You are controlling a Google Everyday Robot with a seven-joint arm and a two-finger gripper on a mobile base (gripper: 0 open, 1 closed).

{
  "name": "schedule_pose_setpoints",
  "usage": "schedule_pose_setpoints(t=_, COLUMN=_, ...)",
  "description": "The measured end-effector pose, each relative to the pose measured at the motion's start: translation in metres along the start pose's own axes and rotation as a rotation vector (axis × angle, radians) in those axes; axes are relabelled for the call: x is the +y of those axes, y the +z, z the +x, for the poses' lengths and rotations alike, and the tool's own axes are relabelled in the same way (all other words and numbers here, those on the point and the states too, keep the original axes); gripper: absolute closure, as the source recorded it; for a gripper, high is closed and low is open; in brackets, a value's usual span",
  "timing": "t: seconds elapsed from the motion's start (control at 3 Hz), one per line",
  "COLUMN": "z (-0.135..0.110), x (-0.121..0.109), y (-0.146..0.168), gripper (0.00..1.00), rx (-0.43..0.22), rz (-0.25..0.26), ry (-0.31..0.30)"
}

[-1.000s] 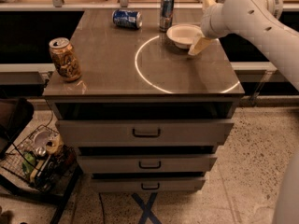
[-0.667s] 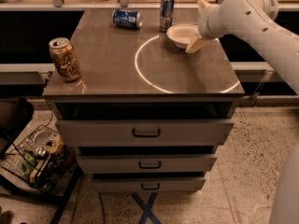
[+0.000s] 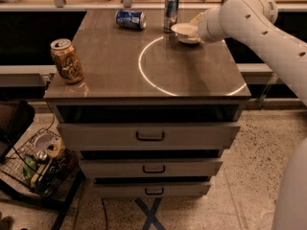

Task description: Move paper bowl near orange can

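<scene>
The paper bowl (image 3: 183,31) is an off-white shallow bowl at the back right of the cabinet top (image 3: 120,71), just right of a tall slim can. My gripper (image 3: 197,22) is at the bowl's right rim, at the end of the white arm that comes in from the right, and it covers part of that side of the bowl. The orange can (image 3: 67,60) stands upright at the front left corner, far from the bowl and the gripper.
A blue can (image 3: 130,19) lies on its side at the back left. A tall slim blue-silver can (image 3: 170,7) stands next to the bowl. A bright light ring lies across the top. Drawers (image 3: 149,136) are below it. A wire basket (image 3: 41,164) stands on the floor at the left.
The gripper has moved left and slightly down to the bowl's right rim. The bowl sits slightly farther back. The cans have not moved.
</scene>
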State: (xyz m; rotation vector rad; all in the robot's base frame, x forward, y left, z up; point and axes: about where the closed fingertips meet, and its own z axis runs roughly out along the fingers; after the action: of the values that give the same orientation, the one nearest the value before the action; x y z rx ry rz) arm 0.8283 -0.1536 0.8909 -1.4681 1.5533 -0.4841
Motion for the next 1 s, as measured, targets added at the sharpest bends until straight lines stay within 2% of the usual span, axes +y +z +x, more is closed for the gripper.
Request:
schedule_pose_setpoints(t=0.33, z=-0.0042, x=0.0032, y=0.0041, gripper=0.82, rx=-0.009, rz=-0.008, ry=-0.009)
schedule_pose_setpoints(t=0.67, z=-0.0053, x=0.0055, y=0.0066, gripper=1.00, rx=-0.011, rz=-0.012, ry=-0.010)
schedule_pose_setpoints(t=1.0, z=-0.0054, x=0.0056, y=0.0067, gripper=1.00, rx=-0.011, rz=-0.012, ry=-0.010)
